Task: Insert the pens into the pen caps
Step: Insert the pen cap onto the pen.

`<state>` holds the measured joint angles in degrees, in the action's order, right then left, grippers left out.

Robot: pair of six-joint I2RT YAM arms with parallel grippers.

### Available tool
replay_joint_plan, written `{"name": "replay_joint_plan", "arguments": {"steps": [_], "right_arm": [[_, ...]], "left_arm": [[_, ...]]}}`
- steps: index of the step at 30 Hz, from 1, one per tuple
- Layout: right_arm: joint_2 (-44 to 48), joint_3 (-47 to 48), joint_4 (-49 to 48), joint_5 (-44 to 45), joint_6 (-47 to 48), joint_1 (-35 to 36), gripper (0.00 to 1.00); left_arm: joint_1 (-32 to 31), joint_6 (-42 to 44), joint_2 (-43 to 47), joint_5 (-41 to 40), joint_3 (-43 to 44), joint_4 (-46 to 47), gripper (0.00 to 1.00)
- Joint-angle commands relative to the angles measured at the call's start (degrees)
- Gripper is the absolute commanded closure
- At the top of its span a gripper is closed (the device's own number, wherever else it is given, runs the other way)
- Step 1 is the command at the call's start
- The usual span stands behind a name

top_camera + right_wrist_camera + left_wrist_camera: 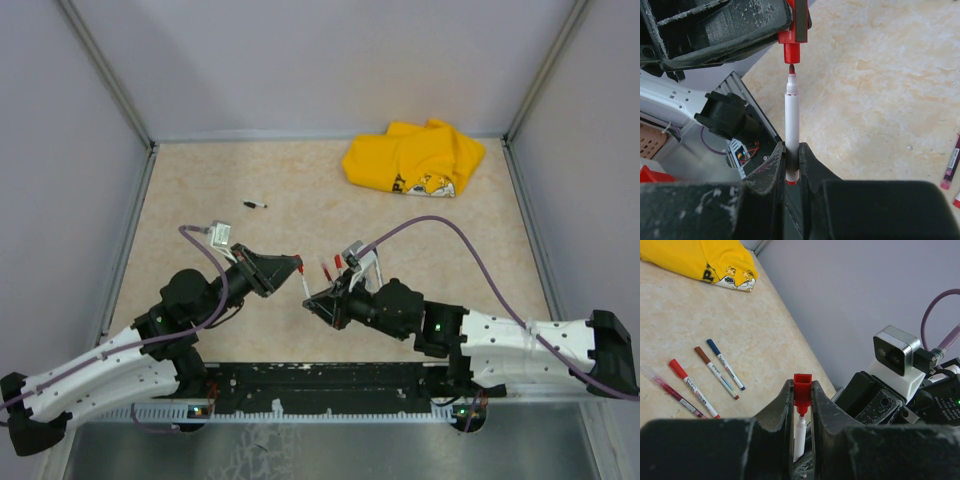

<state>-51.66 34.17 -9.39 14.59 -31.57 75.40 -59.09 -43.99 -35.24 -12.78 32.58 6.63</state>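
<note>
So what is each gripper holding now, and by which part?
Left fingers pinch a red cap by its sides, open end free. Right fingers grip a pen at its rear end, tip pointing at the cap.

Glossy red plastic cap [802,389]; smooth white pen [791,115]; scuffed matt right tool fingers [769,170]; yellow cloth [415,158].

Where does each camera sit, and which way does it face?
Top external: above, behind the left arm and right arm, both in view, facing down on the table.
Left wrist: on its arm, looks along the left gripper holding the red cap; right arm's camera shows.
Right wrist: on its arm, looks along the right gripper holding the pen.
Shared: wrist views show red cap and pen.
</note>
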Motion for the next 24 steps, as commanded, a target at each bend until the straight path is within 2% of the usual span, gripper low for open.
{"name": "replay_joint_plan", "arguments": {"steps": [1,24], "right_arm": [[1.0,0.2,-2.2,1.3,0.2,0.5,1.00],[3.7,-1.0,-1.9,4.1,-0.5,0.5,1.00]], "left_arm": [[0.2,-0.5,0.4,0.9,0.8,2.4,0.93],[0.2,-1.0,-2.5,3.3,-0.2,3.2,0.93]]}}
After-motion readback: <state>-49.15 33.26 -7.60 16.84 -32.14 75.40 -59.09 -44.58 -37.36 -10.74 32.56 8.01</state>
